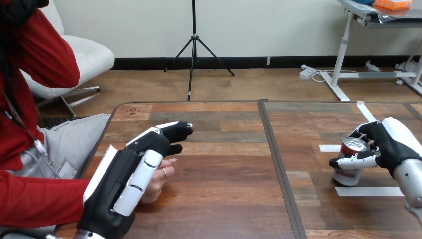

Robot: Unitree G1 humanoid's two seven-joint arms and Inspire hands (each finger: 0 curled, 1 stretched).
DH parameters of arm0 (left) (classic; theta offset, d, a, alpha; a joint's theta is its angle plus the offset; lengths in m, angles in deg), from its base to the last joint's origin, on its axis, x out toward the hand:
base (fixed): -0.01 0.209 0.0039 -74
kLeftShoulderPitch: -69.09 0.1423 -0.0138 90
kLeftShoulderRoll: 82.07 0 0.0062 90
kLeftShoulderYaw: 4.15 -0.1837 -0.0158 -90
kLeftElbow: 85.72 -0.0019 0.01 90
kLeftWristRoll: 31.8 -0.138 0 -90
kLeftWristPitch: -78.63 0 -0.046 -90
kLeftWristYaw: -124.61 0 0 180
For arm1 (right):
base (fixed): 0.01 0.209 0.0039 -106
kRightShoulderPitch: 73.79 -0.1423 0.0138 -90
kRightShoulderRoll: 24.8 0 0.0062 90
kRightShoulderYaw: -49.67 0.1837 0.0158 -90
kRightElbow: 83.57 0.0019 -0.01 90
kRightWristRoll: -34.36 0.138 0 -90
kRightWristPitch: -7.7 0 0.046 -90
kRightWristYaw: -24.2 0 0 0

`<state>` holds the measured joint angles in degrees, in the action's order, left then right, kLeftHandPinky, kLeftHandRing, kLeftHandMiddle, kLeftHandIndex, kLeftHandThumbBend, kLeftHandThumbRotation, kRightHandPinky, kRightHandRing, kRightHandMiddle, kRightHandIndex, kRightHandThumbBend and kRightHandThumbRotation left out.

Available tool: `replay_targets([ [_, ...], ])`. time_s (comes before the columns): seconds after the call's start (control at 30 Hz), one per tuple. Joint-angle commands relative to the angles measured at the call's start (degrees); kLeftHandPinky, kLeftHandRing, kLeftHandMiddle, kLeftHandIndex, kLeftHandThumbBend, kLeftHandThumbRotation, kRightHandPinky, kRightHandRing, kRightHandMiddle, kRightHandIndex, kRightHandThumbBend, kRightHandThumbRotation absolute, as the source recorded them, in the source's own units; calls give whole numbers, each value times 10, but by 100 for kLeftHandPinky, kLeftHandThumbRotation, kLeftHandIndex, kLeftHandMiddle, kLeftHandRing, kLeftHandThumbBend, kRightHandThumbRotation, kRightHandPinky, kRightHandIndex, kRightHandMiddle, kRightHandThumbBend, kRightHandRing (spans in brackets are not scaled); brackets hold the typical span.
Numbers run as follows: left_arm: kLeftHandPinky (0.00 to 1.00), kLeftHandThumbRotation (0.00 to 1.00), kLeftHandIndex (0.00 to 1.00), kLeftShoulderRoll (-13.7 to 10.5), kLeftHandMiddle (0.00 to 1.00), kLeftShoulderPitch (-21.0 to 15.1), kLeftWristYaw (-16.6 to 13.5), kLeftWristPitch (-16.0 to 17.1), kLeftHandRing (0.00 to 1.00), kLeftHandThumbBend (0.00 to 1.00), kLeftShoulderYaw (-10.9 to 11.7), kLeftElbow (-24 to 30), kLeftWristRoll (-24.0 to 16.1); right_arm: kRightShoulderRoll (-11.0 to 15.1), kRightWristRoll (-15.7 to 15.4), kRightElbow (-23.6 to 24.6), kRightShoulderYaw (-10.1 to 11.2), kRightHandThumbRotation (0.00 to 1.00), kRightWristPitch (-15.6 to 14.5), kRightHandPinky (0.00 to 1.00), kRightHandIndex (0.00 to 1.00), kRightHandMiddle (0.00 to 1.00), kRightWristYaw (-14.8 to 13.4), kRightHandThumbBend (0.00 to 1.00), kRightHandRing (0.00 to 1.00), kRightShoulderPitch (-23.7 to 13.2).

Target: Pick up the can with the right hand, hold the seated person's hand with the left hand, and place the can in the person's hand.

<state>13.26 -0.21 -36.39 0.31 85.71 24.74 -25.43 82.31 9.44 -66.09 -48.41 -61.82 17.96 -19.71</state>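
**Right hand on the can, left hand over the person's hand**

The right hand (387, 144) has its fingers and thumb curled round the can (348, 172). The can is red and silver. It stands straight up on the tabletop (224, 194), inside the curl of this hand. The fingers wrap its top half, and its bottom half shows below them. A white tape strip (368, 191) lies on the tabletop just under the can and the right hand.

The left hand (124, 179) is far away from the can, on the other side of the tabletop. Its fingers point to the right and look almost straight, so this hand is open. The person's hand (161, 181) lies right beside its palm and partly under it. The person's fingertips peek out next to the white finger of the left hand. The left hand is not wrapped round the person's hand. I cannot tell if the two are touching.
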Motion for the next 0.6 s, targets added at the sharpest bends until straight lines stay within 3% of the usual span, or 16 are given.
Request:
replay_targets([
  [0.0,73,92,72,-7,78,-32,-17,35,80,58,10,11,-29,30,3,40,0,0,26,35,48,44,15,71,38,-88],
  [0.33,57,83,67,-25,74,-49,-47,63,74,52,27,15,-109,39,6,64,-1,0,36,37,48,44,58,72,38,-96],
  [0.4,55,80,67,-31,74,-53,-52,66,74,54,31,17,-129,40,5,69,-2,0,37,37,48,44,64,72,38,-98],
  [0.53,54,75,67,-49,74,-58,-76,71,74,60,44,28,-211,45,2,83,-4,0,42,36,49,44,75,73,37,-100],
  [0.57,55,72,68,-53,74,-59,-82,71,73,66,46,31,-230,46,2,86,-4,0,44,36,49,44,78,73,37,-100],
])
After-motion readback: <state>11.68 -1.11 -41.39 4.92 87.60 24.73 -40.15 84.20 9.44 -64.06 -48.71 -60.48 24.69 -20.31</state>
